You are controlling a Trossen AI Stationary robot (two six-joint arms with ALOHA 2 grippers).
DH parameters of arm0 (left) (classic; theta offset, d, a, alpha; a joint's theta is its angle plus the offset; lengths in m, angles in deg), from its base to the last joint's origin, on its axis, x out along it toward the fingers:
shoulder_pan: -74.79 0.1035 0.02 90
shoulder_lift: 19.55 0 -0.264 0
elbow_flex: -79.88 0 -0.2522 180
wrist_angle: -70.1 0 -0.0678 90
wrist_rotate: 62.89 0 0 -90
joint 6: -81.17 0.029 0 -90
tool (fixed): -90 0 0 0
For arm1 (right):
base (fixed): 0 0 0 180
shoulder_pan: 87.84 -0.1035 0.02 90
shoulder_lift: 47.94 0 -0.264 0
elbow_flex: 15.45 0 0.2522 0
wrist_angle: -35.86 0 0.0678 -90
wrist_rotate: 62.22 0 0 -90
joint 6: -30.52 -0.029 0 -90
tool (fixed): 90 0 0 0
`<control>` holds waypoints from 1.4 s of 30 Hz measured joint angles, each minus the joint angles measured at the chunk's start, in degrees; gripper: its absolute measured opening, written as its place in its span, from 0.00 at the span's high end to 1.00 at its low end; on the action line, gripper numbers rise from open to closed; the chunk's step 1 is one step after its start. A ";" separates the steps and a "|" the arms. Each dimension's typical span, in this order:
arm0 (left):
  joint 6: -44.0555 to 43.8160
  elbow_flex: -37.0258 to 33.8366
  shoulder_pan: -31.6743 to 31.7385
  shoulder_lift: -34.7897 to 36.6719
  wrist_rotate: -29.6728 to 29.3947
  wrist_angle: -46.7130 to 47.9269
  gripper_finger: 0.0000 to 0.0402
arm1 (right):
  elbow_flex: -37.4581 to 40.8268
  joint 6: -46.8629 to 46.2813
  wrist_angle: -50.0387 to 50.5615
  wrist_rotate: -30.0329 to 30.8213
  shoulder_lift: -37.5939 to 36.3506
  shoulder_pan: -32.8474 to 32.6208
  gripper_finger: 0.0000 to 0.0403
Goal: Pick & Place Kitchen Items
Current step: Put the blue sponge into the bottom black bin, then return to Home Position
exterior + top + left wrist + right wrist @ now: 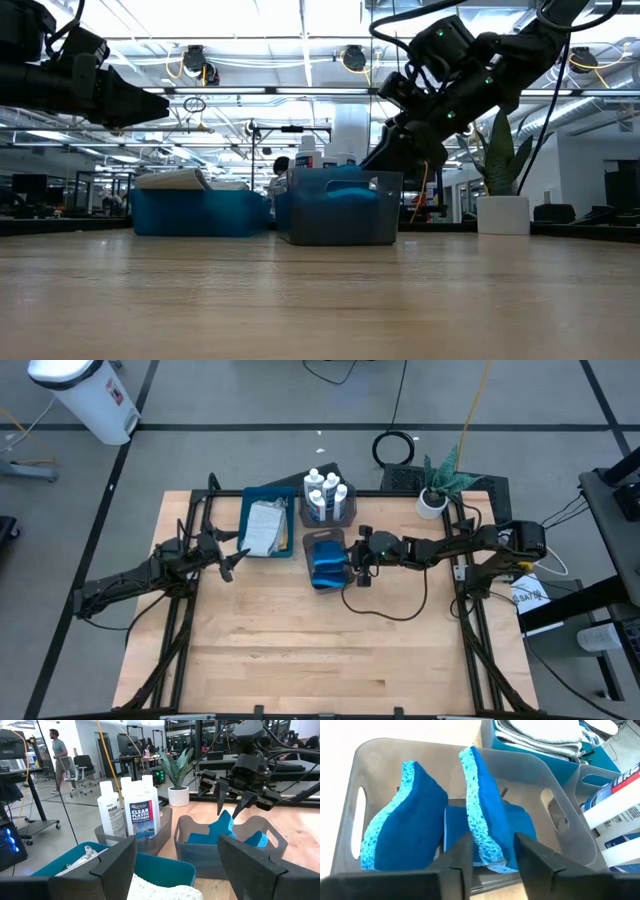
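Right gripper (492, 851) pinches a blue sponge (481, 805) inside the grey bin (350, 805). Left gripper (175, 865) waits open beside the teal tray. I think letting go comes next.

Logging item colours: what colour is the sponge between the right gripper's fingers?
Blue sponge, paler on its porous edge; right wrist view shows it best.

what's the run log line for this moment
right hand: shut on sponge, over grey bin | left hand: open, near tray | bottles: in bin
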 joint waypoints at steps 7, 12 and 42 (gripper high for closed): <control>-0.01 0.00 0.01 -0.01 0.00 0.00 0.30 | 0.00 -0.46 0.01 0.02 -0.01 -0.15 0.56; -0.01 0.00 0.00 0.00 0.00 0.00 0.30 | -0.02 -4.54 0.02 0.01 -0.26 -1.46 0.52; 0.00 0.00 0.01 -0.01 -0.02 -0.02 0.30 | -0.07 -4.41 22.59 3.56 -24.56 -6.43 0.52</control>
